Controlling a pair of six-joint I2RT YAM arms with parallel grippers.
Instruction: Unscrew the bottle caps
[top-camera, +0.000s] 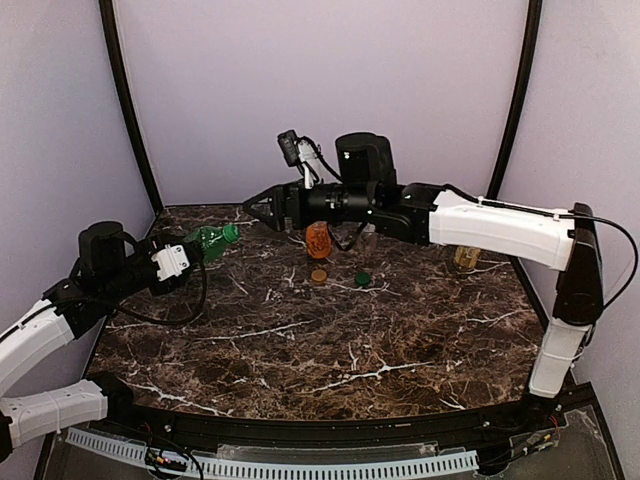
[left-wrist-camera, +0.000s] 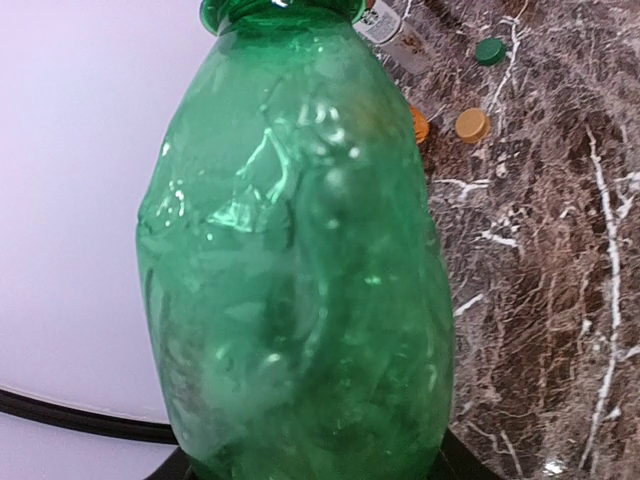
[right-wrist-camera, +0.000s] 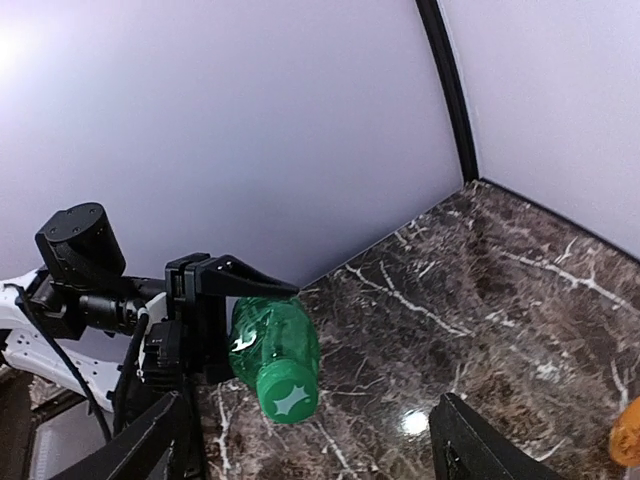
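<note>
Green bottle (left-wrist-camera: 300, 280) fills the left wrist view; body crumpled, held off the bench (top-camera: 300, 340).
- Bright green cap (right-wrist-camera: 288, 398): on the neck, not yet unscrewed. It faces the right wrist camera almost head-on.
- Bottle axis: roughly level, neck pointing toward the middle of the bench and the right arm.
- Left claw (top-camera: 195, 245): clamped around the bottle body, well back from the neck, so the cap end is free.
- Right claw (top-camera: 255, 208): fingers (right-wrist-camera: 480, 450) wide apart, nothing between them. It points at the cap from the far side, near but not touching.
- Key relation: the cap lies straight ahead of the right claw, a little low and left of the gap's centre. Claw line and bottle axis nearly agree.
- Judgement: right arm is the free one for this cap. It needs a short advance along the axis, then closing on the cap.
- Further out: tan-gold cap (top-camera: 318, 274) and dark green cap (top-camera: 363, 278) lie loose on the bench, just in front of an upright orange bottle (top-camera: 318, 240).
</note>
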